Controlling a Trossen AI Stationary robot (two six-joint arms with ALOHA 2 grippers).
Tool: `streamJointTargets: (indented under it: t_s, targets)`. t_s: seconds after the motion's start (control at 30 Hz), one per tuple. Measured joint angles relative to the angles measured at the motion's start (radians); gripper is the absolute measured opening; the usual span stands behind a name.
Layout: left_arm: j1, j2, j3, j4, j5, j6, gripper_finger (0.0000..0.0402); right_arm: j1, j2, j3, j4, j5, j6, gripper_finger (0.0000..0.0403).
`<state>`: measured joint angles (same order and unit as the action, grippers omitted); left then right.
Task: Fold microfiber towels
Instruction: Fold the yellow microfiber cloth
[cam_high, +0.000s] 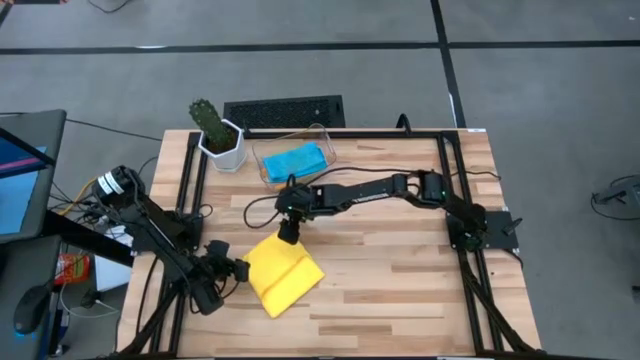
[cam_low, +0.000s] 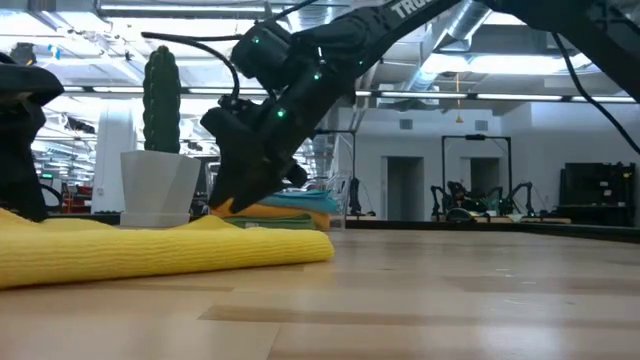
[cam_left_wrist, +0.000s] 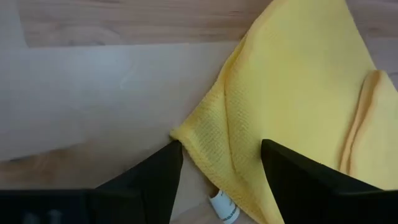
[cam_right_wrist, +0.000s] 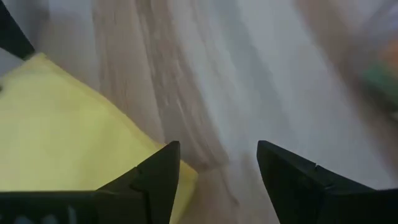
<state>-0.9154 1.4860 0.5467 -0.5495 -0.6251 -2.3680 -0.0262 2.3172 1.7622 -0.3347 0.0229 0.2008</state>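
A yellow microfiber towel (cam_high: 283, 272) lies folded over on the table, left of centre near the front; it also shows in the low view (cam_low: 150, 250). My left gripper (cam_high: 238, 270) is open and low at the towel's left corner (cam_left_wrist: 186, 140), one finger on each side of it. My right gripper (cam_high: 290, 233) is open just above the towel's far corner (cam_right_wrist: 180, 177), fingers pointing down. A light blue towel (cam_high: 294, 160) lies on top in the clear bin; orange and green cloth (cam_low: 285, 212) show in the same pile.
The clear plastic bin (cam_high: 322, 135) stands at the far middle of the table. A white pot with a cactus (cam_high: 218, 135) stands to its left. A black keyboard (cam_high: 285, 110) lies beyond the far edge. Bare wood (cam_high: 400, 280) stretches right of the yellow towel.
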Motion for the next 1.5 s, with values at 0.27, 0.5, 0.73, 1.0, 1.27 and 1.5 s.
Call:
streamJointTargets:
  t_s: [0.27, 0.5, 0.73, 1.0, 1.27, 1.5]
  targets:
    - [0.006, 0.002, -0.005, -0.009, 0.001, 0.012, 0.0211, 0.014, 0.062, 0.003, 0.018, -0.028, 0.009, 0.0238]
    - [0.026, 0.004, -0.007, -0.019, 0.006, 0.038, 0.0160, -0.003, 0.058, 0.004, -0.011, -0.040, 0.022, 0.0203]
    - [0.027, 0.005, -0.009, -0.022, -0.022, 0.051, 0.0120, -0.060, -0.048, -0.003, -0.087, -0.154, 0.035, 0.0189]
    - [0.032, 0.007, -0.012, -0.033, -0.058, 0.051, 0.0115, -0.038, -0.074, 0.000, -0.215, -0.153, 0.062, 0.0268]
    - [0.058, 0.007, -0.011, -0.018, -0.061, 0.070, 0.0114, 0.001, -0.034, -0.001, -0.148, -0.060, 0.088, 0.0281]
    - [0.081, 0.006, -0.010, 0.002, -0.064, 0.105, 0.0114, -0.001, -0.036, -0.001, -0.154, -0.049, 0.084, 0.0281]
